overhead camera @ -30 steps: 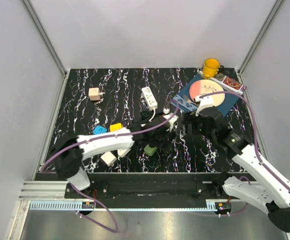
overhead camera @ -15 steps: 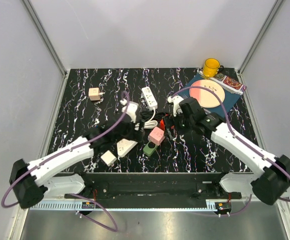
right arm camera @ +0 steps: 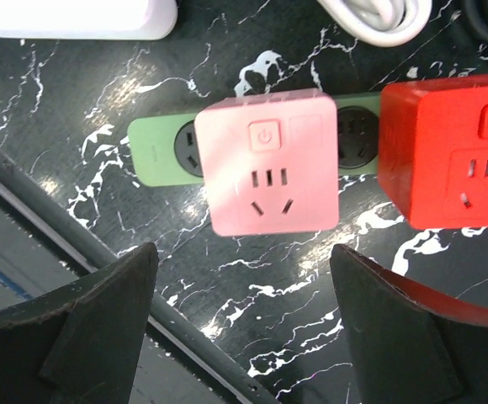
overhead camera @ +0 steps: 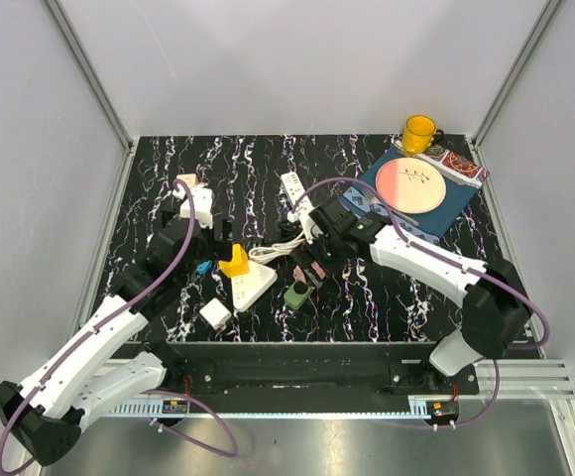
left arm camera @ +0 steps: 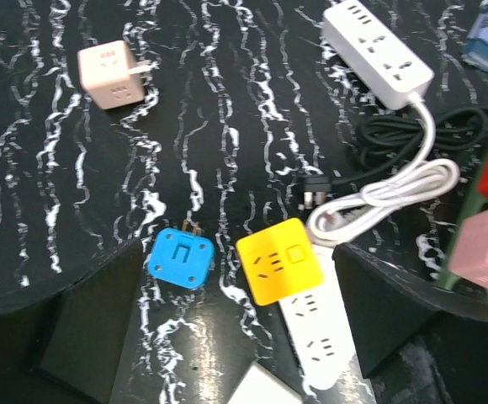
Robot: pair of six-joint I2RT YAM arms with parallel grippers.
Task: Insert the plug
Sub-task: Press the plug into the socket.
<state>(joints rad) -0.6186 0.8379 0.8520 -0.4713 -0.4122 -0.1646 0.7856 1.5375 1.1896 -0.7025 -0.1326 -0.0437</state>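
The left gripper [left arm camera: 237, 249] has swung left and gapes over the yellow plug [left arm camera: 279, 261], seated on the white strip [left arm camera: 315, 353]. Right of that strip, the right gripper [right arm camera: 244, 252] spreads wide over the pink plug [right arm camera: 269, 164].

We see a black bench [overhead camera: 367, 309] veined white, a yellow adapter [left arm camera: 279, 261], a blue plug [left arm camera: 181, 257], a white power strip [left arm camera: 315, 347], a pink adapter [right arm camera: 271, 162], a red adapter [right arm camera: 446, 156] and a green power strip [right arm camera: 156, 151].
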